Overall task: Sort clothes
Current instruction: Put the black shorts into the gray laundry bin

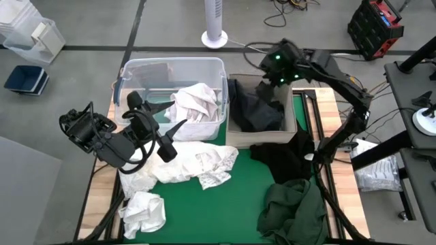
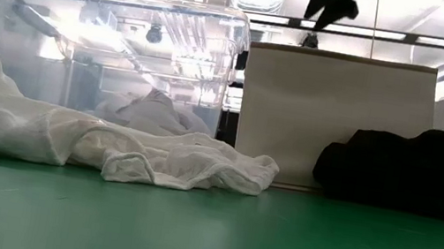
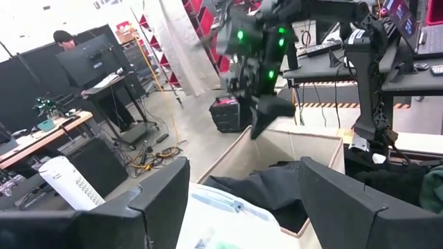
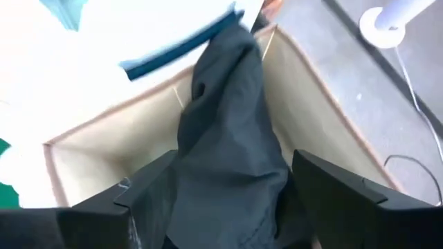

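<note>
White clothes point(image 1: 197, 105) lie in the clear plastic bin point(image 1: 136, 71). More white clothes point(image 1: 197, 163) are spread on the green mat point(image 1: 238, 197), with a white bundle point(image 1: 143, 211) near the front left. A charcoal garment point(image 1: 255, 109) lies in the beige bin point(image 1: 300, 102), one end draped over its far left corner. A black garment point(image 1: 286, 156) and a dark green one point(image 1: 293, 211) lie on the mat's right side. My right gripper point(image 1: 272, 85) hangs open above the beige bin, with the charcoal garment point(image 4: 228, 124) below its fingers. My left gripper point(image 1: 176, 138) is open over the clear bin's near edge.
The two bins stand side by side along the table's far edge, seen as a clear wall point(image 2: 109, 44) and a beige wall point(image 2: 335, 116) in the low view. Bare mat lies at the front centre. A white fan point(image 1: 214, 34) stands on the floor beyond the table.
</note>
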Robot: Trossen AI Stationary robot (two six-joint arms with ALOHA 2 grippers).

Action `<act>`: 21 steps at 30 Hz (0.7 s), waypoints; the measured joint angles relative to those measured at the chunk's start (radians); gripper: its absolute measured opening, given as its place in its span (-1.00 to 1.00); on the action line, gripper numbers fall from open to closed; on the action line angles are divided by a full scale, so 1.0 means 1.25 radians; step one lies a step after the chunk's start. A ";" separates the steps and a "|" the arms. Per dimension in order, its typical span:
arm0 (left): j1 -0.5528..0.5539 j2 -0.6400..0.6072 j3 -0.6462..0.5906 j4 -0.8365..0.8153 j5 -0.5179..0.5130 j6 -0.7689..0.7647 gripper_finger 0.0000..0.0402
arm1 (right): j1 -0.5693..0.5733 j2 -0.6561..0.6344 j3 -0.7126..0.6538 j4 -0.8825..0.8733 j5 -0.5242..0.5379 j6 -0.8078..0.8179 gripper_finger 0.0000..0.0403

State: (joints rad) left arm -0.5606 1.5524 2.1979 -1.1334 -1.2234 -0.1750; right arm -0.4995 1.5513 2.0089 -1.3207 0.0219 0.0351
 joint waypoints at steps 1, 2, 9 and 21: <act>0.000 0.000 0.000 -0.002 0.000 -0.003 0.22 | 0.000 -0.002 0.018 -0.006 0.000 -0.001 0.35; 0.000 0.000 0.000 -0.007 0.001 -0.010 0.22 | 0.000 -0.005 0.035 -0.010 0.001 -0.003 0.34; 0.000 0.000 0.000 -0.046 0.007 -0.062 0.22 | -0.001 -0.046 0.085 0.014 0.003 -0.028 -0.11; -0.001 0.000 0.000 -0.046 0.031 -0.064 0.00 | -0.004 -0.090 -0.107 0.282 0.003 -0.035 -0.95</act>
State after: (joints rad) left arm -0.5613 1.5524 2.1979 -1.1908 -1.1848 -0.2550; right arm -0.5045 1.4385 1.8746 -0.9677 0.0257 -0.0087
